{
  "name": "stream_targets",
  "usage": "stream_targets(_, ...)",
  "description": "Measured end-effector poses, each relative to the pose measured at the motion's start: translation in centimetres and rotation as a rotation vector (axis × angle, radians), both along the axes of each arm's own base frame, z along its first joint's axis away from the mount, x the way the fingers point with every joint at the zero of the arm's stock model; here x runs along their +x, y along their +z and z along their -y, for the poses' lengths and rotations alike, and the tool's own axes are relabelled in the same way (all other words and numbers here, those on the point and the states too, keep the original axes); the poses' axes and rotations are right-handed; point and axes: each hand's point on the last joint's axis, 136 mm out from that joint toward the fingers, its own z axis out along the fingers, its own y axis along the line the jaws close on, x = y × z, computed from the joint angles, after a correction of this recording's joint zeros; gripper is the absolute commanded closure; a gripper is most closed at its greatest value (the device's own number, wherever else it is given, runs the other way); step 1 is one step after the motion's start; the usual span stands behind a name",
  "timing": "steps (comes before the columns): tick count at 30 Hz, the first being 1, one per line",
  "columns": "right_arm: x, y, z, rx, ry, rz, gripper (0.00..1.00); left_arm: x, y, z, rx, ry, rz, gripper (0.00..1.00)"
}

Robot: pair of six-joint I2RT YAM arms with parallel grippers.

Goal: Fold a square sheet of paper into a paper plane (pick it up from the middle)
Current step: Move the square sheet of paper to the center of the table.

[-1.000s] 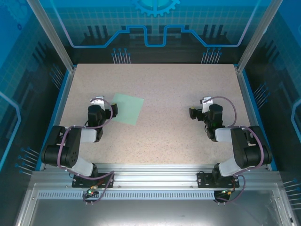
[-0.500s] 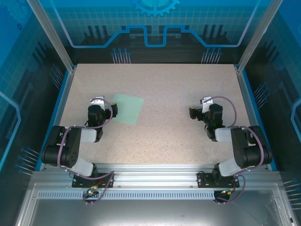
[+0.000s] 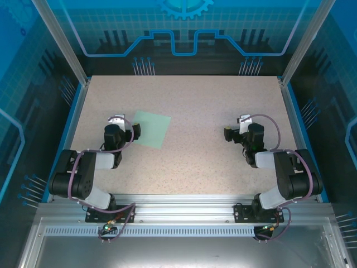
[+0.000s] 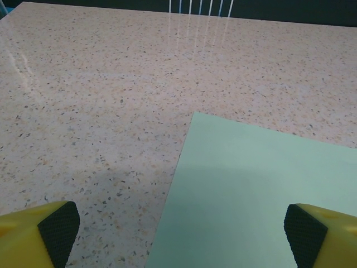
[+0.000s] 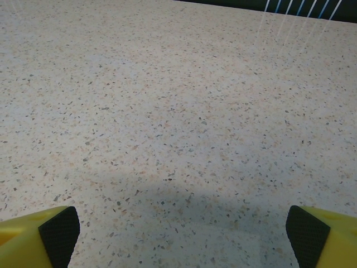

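Left wrist: end effector wide, empty

Sheet of paper: pale mint green, plain, unmarked. Table: beige-pink stone speckle, dark and orange flecks. Left gripper: yellow fingers, black dimpled pads. Right gripper: same yellow and black. Arms: black, pale grey links; purple cables. Walls: blue, fine grid lines, gear motif. Front rail: silver.

Lab robot cell: blue panels, aluminium frame.
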Motion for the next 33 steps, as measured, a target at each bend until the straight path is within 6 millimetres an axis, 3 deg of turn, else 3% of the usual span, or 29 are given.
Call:
stream_targets(5,0.0,1.8,0.2,-0.005,-0.012,-0.002,0.01,-0.7,3.2,-0.1,-0.03,0.015,0.0,0.01)
stream_targets(9,-0.4,6.7,0.6,0.035,-0.055,-0.001,0.01,-0.1,8.2,-0.4,-0.158,0.069,0.037,0.02)
stream_targets(12,-0.6,11.1,0.8,0.123,-0.105,-0.006,0.01,0.8,10.2,-0.1,-0.271,0.085,0.014,0.01)
stream_targets(14,-1.0,12.8,0.4,0.189,-0.101,-0.019,0.01,1.8,10.5,0.9,-0.339,0.056,-0.03,0.01)
stream_targets(16,-1.9,12.6,-0.4,0.255,-0.074,-0.066,0.0,2.9,10.0,2.3,-0.401,0.004,-0.099,0.02)
stream_targets(19,-3.5,10.3,-1.9,0.346,-0.035,-0.187,0.01,4.4,7.8,4.3,-0.47,-0.049,-0.226,0.06)
stream_targets(23,-5.7,7.6,-3.8,0.441,0.018,-0.323,0.01,4.8,3.9,6.9,-0.487,-0.078,-0.413,0.08)
stream_targets(26,-6.5,6.9,-5.2,0.487,0.072,-0.384,0.0,4.7,1.6,8.5,-0.473,-0.086,-0.517,0.09)
stream_targets(33,-7.6,4.3,-8.4,0.494,0.155,-0.524,0.01,4.0,-2.9,8.9,-0.444,-0.048,-0.667,0.09)
